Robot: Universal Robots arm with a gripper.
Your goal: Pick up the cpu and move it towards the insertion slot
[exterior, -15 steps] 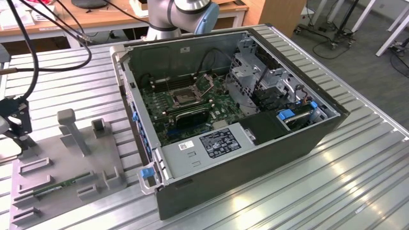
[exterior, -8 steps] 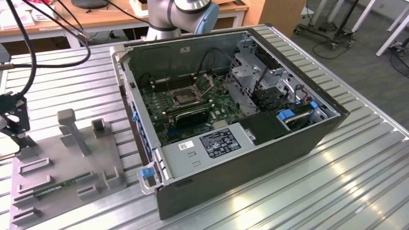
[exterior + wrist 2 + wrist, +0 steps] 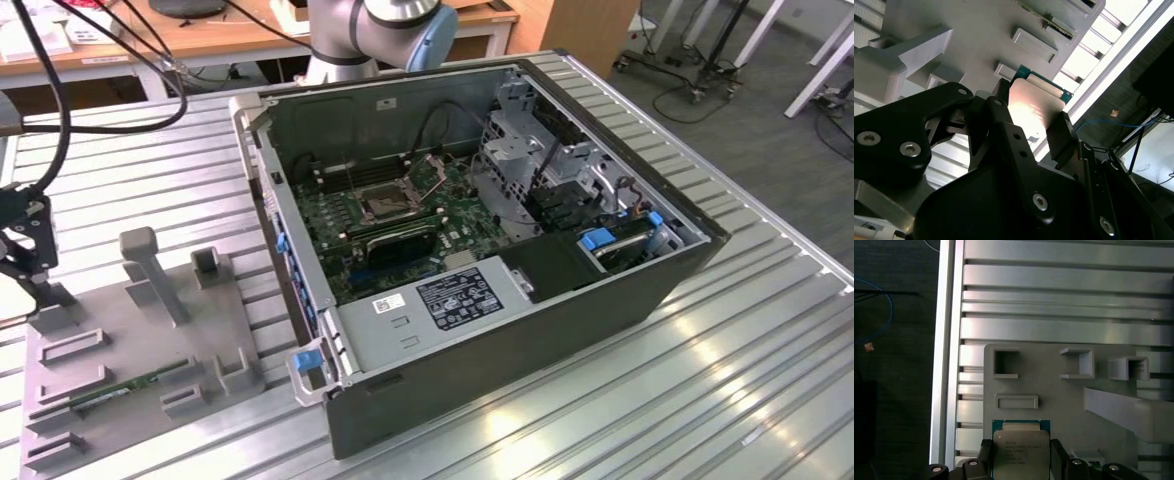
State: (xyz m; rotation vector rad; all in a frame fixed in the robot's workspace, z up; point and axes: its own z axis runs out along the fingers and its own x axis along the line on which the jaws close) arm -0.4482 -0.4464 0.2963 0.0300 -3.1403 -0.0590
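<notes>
**Ribbed counter, hand clamped on cpu at the fixture plate**

Ribbed aluminium counter [image 3: 747,400] carries an open computer case [image 3: 534,330]. Toward the exterior view's left it also holds a grey fixture plate [image 3: 140,345] with moulded pockets and posts for parking parts. Hand [image 3: 1021,465] is down over that plate, at its edge on the exterior view's left.

In both wrist views the cpu [image 3: 1020,450] sits between the two black fingers [image 3: 985,462], silver face to the first wrist camera, green rim showing past it. Fingers press on two opposite edges, so I read the hand as clenched on the cpu. An edge grip makes sense, since it keeps the face and underside untouched. Cannot tell whether the chip is lifted off the plate or resting in its pocket.

Insertion slot [image 3: 380,203] is inside the case, silver frame with a dark centre on the green board, well apart from the hand. Memory stick [image 3: 118,393] lies in its own holder, lower in the exterior view, not involved.

Judging by this, it is early in the task: grasp made, cpu not yet near the slot.
</notes>
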